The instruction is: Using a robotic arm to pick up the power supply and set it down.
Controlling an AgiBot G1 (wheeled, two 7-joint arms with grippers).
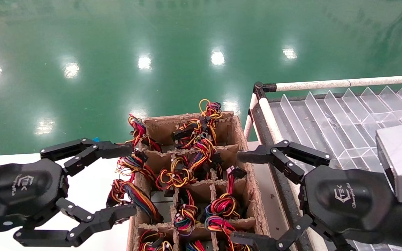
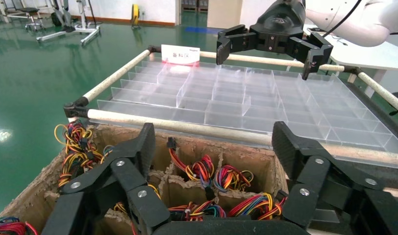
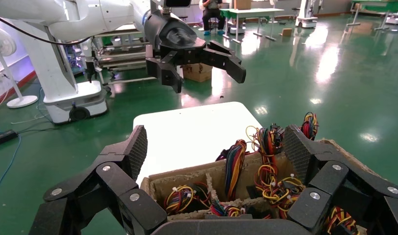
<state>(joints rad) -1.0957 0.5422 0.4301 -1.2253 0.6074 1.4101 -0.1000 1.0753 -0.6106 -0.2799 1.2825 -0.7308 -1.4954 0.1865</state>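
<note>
The left gripper [image 1: 126, 181] hangs wide open beside the left wall of a cardboard box [image 1: 255, 195], over a white worktop [image 1: 92, 190]; it holds nothing. One finger [image 1: 89, 150] reaches toward the box's far left cells, the other [image 1: 96, 221] toward its near left edge. The right gripper [image 1: 239, 197] is also spread wide and empty, at the box's right wall, over the gap between the box and a clear tray [image 1: 330, 118]. Both bear a logo with script lettering in the head view.

The box is split by cardboard dividers into cells, and bundles of red, yellow, black and multicoloured wires [image 1: 195, 146] with black connectors spill from most of them, some over the rim. Grey metal shows low in a cell near the middle [image 1: 161, 198], under the wires; whether that is the power supply I cannot tell, and no fan grille is visible.

The tray sits to the right of the box in a frame of white tubes [image 1: 344, 83] and is divided into many clear compartments. In the left wrist view a white label [image 2: 180, 54] stands at the tray's far edge. The floor [image 1: 117, 52] is glossy green.
</note>
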